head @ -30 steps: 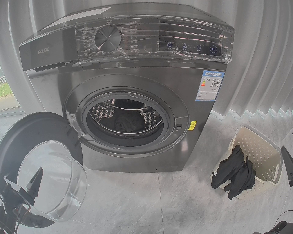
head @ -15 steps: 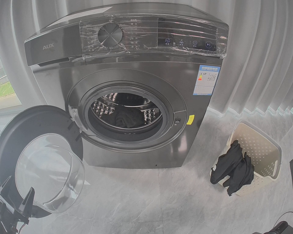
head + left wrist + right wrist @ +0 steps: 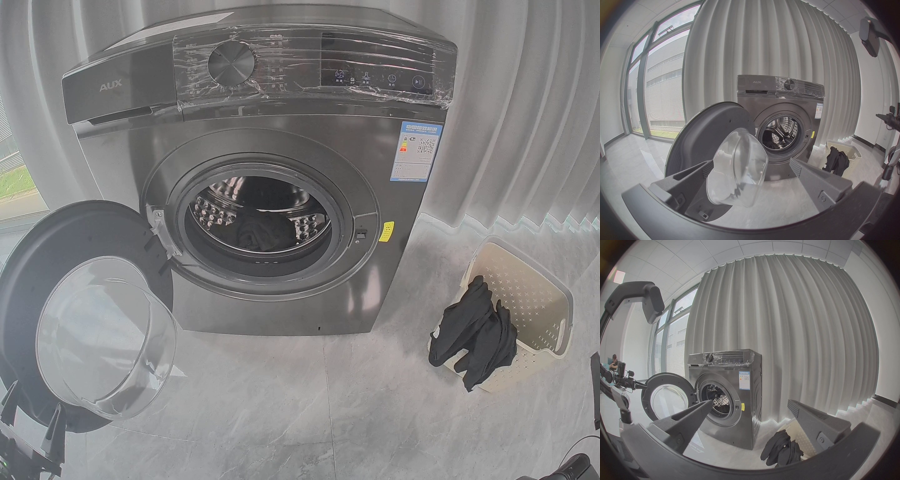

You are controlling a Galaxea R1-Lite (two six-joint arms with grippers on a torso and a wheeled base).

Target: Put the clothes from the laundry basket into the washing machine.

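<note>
- The black clothes (image 3: pixel 475 331) are bunched in a heap on the near-left corner of the laundry basket (image 3: pixel 540 294). Part lies inside and part spills over the rim toward the floor (image 3: pixel 325 400).
- The heap's long axis runs from far, inside the basket, to near, where the loose ends hang outside the rim.
- The basket sits on the floor to the right of the washing machine (image 3: pixel 262 125), close to the curtain (image 3: pixel 531 112) and apart from the machine's front.
- The right gripper (image 3: pixel 750 402) is by far the nearer one. The clothes lie ahead of it and lower down, a little to the near side of the machine. Its jaws are spread wide and hold nothing.
- My reading is that the coming move is a reach down and forward with this arm onto the top of the heap, closing across its long axis.
- The left gripper (image 3: pixel 751 162) is at the near left, by the swung-out door (image 3: pixel 81 300), well apart from the basket. Its jaws are likewise released and empty.
- The drum (image 3: pixel 215 212) is open to the front, and a dark garment (image 3: pixel 256 232) already lies inside.
</note>
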